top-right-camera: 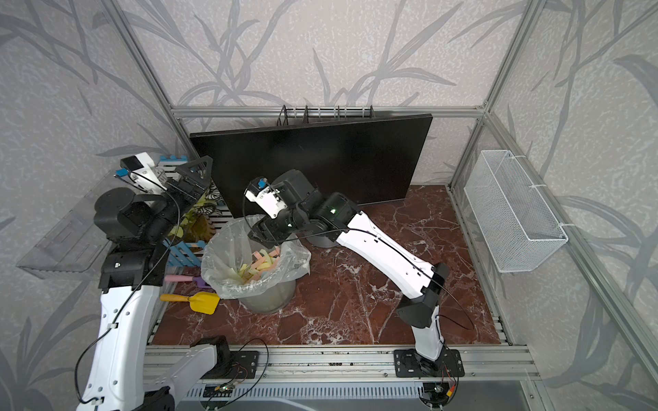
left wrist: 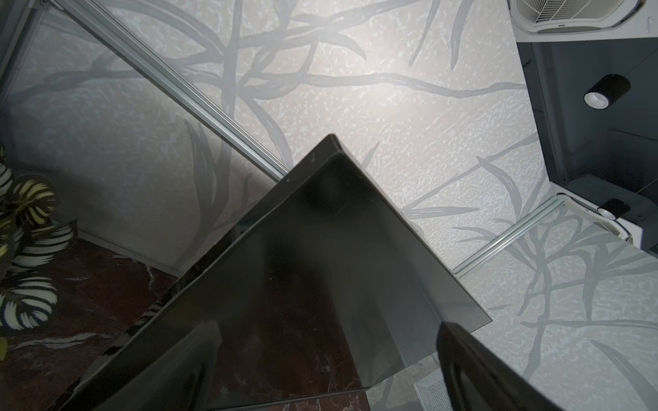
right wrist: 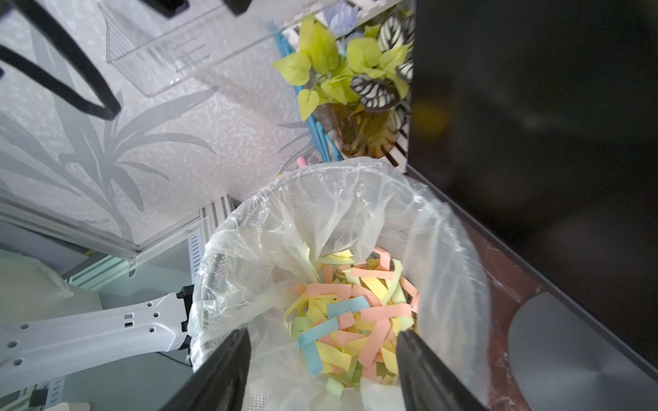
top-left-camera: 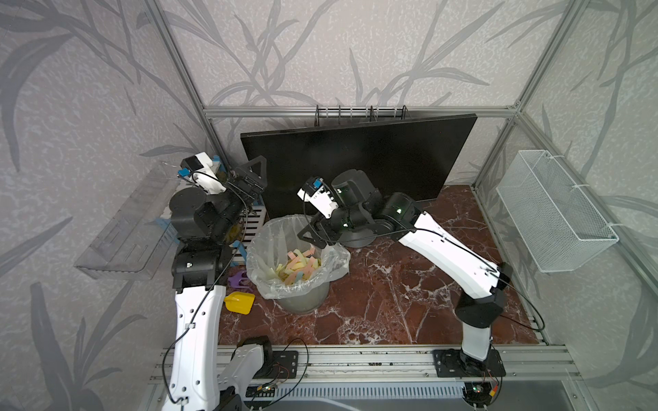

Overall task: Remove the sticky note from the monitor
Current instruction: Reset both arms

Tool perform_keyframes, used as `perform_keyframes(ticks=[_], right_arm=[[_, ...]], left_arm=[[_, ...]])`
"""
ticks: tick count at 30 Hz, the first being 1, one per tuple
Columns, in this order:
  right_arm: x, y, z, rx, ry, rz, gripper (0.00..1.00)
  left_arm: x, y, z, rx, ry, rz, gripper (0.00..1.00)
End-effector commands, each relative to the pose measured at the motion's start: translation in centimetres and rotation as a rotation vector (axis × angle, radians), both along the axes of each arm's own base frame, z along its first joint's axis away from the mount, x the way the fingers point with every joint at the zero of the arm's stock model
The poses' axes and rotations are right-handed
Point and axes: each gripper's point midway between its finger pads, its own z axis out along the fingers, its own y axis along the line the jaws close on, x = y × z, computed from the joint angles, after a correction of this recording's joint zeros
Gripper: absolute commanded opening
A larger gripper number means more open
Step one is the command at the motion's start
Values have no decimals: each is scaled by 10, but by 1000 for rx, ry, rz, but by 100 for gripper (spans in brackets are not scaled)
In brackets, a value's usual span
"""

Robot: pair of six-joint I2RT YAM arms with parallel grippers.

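Right end effector (right wrist: pixel 322 334) released, empty over bin (top-left-camera: pixel 302 302); left end effector (top-left-camera: pixel 251 174) released too. Lift straight or you snag liner (right wrist: pixel 285 220).

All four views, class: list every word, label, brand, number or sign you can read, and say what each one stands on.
No text can be read in any view.
monitor: screen dark, no logo or label shows.
paper strips in the bin: plain colours, no writing visible.
ceiling unit: a small dark mark on its edge, too small to read.
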Motion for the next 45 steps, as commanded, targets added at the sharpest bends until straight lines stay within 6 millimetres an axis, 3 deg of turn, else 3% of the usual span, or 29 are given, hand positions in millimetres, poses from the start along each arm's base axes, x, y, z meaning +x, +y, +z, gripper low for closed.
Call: perform_keyframes(ticks=[1,5,9,12,15,18,23,29,32,40,45], right_arm=[[25,-34,-2,9,-10,-110,70],[39,-83,3,63,-8,-225,72],[48,-138,-7,106,30,-346,74],[49,-170,-18,116,56,-411,75],[46,-182,-23,115,81,-427,76],[45,-172,-24,130,127,-398,76],[47,-136,-27,93,174,-334,76],[49,-86,-39,-5,208,-273,75],[55,-65,-56,-71,228,-263,73],[62,-32,-93,-221,240,-242,70],[66,-20,-108,-278,264,-227,62]], left_arm=[[-5,-11,0,101,13,-24,100],[-7,-20,-13,211,62,-18,100],[-12,-24,-26,295,104,14,100],[-18,-10,-39,352,157,101,100],[-25,15,-60,423,256,223,100],[-31,25,-80,459,310,265,100],[-40,25,-93,447,309,266,100],[-40,23,-88,441,288,257,100],[-38,21,-89,439,286,247,100],[-35,18,-85,432,265,233,100],[-36,16,-84,432,257,225,100]])
